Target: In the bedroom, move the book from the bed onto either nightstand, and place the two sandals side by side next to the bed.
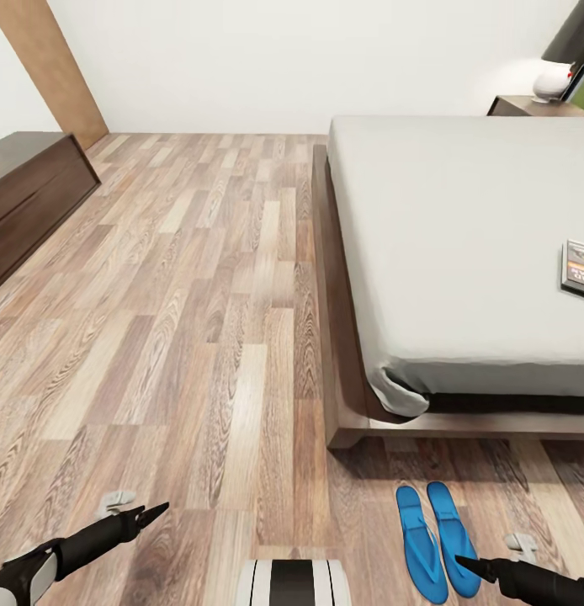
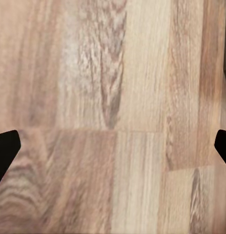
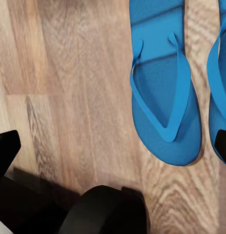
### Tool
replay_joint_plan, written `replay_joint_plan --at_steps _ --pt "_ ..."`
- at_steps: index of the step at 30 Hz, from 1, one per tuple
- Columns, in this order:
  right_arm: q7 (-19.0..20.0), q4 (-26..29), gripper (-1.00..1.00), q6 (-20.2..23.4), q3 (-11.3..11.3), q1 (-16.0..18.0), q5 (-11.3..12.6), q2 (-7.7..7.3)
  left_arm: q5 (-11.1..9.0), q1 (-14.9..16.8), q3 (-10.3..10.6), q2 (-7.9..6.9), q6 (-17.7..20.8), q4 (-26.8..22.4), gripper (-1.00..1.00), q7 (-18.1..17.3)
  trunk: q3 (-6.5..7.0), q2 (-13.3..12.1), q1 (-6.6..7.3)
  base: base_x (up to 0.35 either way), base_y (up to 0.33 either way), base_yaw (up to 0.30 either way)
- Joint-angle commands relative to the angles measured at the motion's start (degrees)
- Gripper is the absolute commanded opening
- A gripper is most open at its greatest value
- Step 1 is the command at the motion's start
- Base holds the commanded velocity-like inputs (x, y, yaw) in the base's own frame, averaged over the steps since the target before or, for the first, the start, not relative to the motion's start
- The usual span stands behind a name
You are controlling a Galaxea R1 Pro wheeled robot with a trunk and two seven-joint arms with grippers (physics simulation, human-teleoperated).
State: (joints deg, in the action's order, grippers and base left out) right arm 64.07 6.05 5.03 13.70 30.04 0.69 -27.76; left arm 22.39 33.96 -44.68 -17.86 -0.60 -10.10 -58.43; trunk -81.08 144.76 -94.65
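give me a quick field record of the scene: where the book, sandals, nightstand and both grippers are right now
book: flat on the bed, near its right side
sandals: side by side on the floor by the bed's foot end
nightstand: beyond the bed's far corner, white lamp base on top
left gripper: low over bare floor, jaws open, empty
right gripper: beside the sandals, jaws open, empty

head high, wrists near floor (image 2: pixel 113 73)

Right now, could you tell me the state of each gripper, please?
Left gripper: open, holding nothing, above bare floor.
Right gripper: open, holding nothing, beside the sandals.
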Motion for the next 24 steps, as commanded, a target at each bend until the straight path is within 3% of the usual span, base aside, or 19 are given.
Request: replay_joint_plan --at_steps 1,8,24 --pt "0.2 -0.1 1.00 0.4 0.2 0.0 0.1 -0.01 0.5 -0.1 -0.5 0.10 -0.1 0.0 1.00 -0.2 -0.04 0.0 0.01 0.000 0.000 0.000" --pt "0.2 -0.2 1.00 0.3 0.2 0.0 0.2 -0.01 0.5 -0.5 -0.5 0.27 -0.2 0.0 1.00 -0.2 -0.04 0.0 0.01 0.000 0.000 0.000" --pt "-0.1 -0.2 1.00 0.3 0.2 0.0 0.2 -0.01 0.5 -0.5 -0.5 0.28 -0.2 -0.1 1.00 -0.3 3.51 -0.2 0.42 0.000 0.000 0.000"
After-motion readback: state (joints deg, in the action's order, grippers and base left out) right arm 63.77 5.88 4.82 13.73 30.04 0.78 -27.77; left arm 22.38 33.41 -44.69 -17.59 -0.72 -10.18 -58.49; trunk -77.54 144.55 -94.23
